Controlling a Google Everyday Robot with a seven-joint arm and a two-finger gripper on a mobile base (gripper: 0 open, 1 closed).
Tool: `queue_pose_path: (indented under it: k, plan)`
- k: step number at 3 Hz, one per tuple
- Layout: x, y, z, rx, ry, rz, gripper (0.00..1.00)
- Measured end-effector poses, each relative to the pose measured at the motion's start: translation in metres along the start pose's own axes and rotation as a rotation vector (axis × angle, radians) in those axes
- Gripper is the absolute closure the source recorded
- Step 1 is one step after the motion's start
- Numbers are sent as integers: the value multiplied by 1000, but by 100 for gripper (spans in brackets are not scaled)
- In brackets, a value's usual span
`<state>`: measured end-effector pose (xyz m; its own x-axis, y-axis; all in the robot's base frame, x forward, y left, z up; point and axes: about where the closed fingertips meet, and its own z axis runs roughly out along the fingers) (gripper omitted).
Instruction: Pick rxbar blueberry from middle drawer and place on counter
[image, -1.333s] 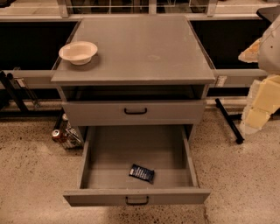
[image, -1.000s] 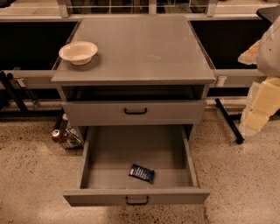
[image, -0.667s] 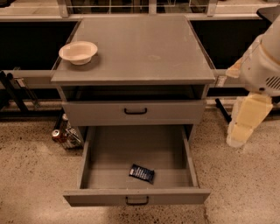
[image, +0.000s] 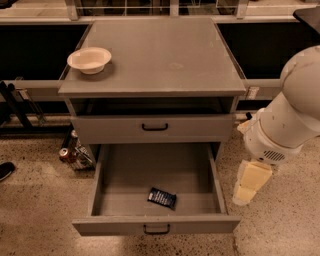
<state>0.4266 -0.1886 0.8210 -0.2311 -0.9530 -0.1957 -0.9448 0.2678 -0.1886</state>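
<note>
The rxbar blueberry (image: 161, 198), a dark blue wrapper, lies flat on the floor of the open middle drawer (image: 120, 170), near its front and slightly right of centre. The drawer is pulled fully out, with its black handle at the front. The counter (image: 160, 55) is the cabinet's flat grey top. My white arm (image: 287, 120) comes in from the right. Its cream end with the gripper (image: 246, 192) hangs just outside the drawer's right wall, near the front corner, apart from the bar.
A cream bowl (image: 89, 59) sits on the counter's left edge. The drawer above (image: 155, 127) is shut. Cans and clutter (image: 70, 149) stand on the floor left of the cabinet. A dark shoe (image: 5, 170) shows at the far left.
My arm has swung left and down from the right edge, bringing its cream end beside the open drawer's right wall. The bar and bowl have not moved.
</note>
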Motion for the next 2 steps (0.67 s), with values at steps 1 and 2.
queue_pose_path:
  k: [1,2]
  plan:
    - [-3,0,10,-10,-10,-3,0]
    - [-17,-3,59,-50,-19,-6,0]
